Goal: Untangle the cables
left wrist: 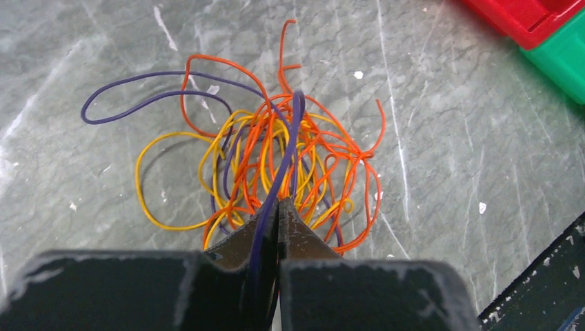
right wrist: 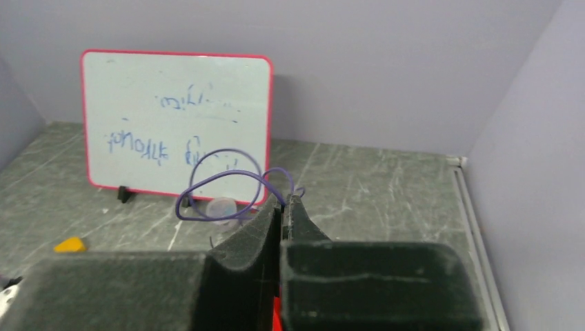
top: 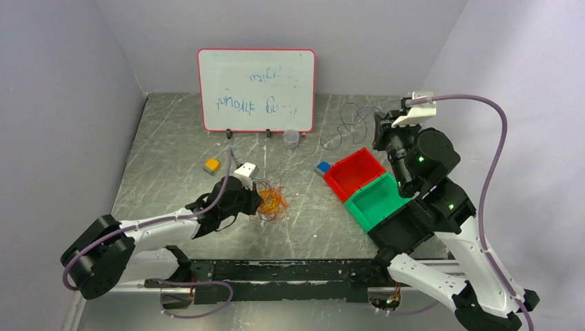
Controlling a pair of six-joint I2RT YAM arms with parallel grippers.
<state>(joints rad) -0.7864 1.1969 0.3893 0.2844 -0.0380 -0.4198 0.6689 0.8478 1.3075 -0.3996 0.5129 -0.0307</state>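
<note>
Left gripper (left wrist: pixel 279 207) pressed together, pinching a purple strand (left wrist: pixel 293 131) of the orange-yellow cable tangle (left wrist: pixel 276 165) lying on the table (top: pixel 172 138) mid-left. Right gripper (right wrist: pixel 283 203) also closed, pinching a loose purple cable (right wrist: pixel 221 183) held up beyond the red bin (top: pixel 355 172), well apart from the tangle

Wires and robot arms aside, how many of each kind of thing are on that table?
Whiteboard: 1
Bins: 3, red bin, green bin and black bin
Small blocks: 2, yellow block and blue block
Clear cup: 1
Total: 7
</note>
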